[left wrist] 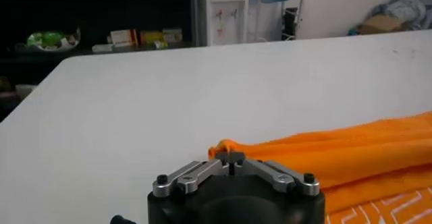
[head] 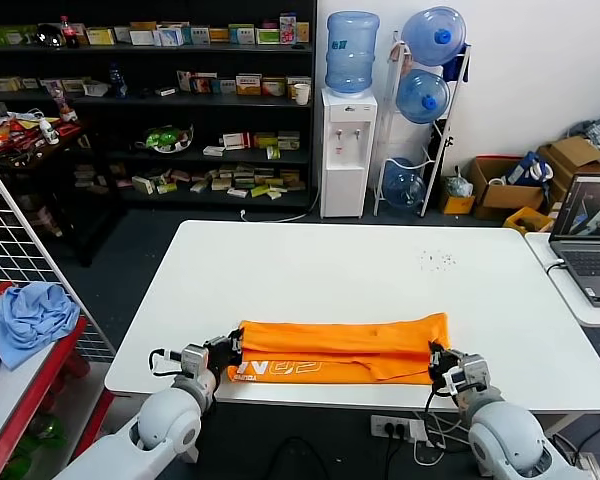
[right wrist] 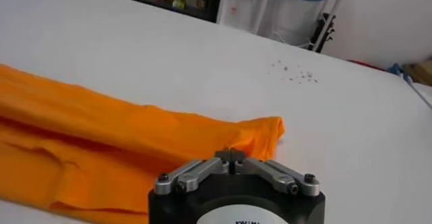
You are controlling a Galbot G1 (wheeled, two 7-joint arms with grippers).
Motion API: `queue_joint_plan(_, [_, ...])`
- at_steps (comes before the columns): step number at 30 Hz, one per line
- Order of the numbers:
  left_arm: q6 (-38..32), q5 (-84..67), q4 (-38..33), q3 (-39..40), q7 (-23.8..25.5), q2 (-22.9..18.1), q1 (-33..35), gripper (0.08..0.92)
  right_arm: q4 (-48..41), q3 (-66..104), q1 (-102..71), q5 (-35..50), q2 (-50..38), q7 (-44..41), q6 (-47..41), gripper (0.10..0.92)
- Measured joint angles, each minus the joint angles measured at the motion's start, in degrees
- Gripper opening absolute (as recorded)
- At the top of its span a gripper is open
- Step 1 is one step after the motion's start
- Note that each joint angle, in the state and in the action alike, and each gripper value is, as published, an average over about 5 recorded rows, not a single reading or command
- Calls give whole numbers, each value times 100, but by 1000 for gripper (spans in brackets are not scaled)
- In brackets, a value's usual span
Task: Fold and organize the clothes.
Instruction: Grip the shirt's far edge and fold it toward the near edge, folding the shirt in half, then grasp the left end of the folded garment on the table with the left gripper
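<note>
my left claw (head: 230, 349) and right claw (head: 435, 361) pinch the folded orange t-shirt (head: 340, 349) ends; bare table (head: 360, 270) beyond; white lettering unreadable.

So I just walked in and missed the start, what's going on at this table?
The robot is folding an orange T-shirt on the white table. The shirt lies as a long band along the near edge, lettering showing at the front. The left tool is shut on the shirt's left end, and the right tool is shut on its right end.
</note>
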Motion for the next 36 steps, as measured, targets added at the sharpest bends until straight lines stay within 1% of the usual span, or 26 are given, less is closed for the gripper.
queue_joint_plan(2, [-6, 64, -77, -32, -30, 1, 96, 150, 66, 25, -70, 3, -6, 14, 12, 188])
queue_joint_plan(6, [-33, 141, -227, -104, -95, 20, 218, 279, 185, 57, -164, 16, -18, 39, 55, 307])
queue_joint_plan(11, [-39, 101, -307, -190, -171, 26, 336, 418, 268, 62, -230, 44, 0, 68, 75, 446])
queue_joint_plan(18, [53, -215, -254, -219, -241, -79, 372, 625, 383, 92, -319, 51, 16, 113, 95, 654])
queue_joint_plan(21, [93, -393, -151, -212, -249, -137, 334, 685, 431, 121, -372, 52, 20, 124, 107, 739])
queue_joint_plan(22, [108, -452, -115, -207, -255, -152, 316, 689, 445, 130, -390, 52, 20, 127, 111, 763])
queue_joint_plan(23, [125, -507, -80, -202, -261, -164, 296, 676, 458, 138, -407, 52, 19, 129, 116, 782])
queue_joint_plan(25, [158, -611, -18, -190, -277, -182, 261, 630, 484, 152, -434, 56, 17, 133, 124, 812])
queue_joint_plan(36, [206, -860, 54, -143, -240, -231, 206, 309, 531, 149, -441, 84, 39, 170, 150, 823])
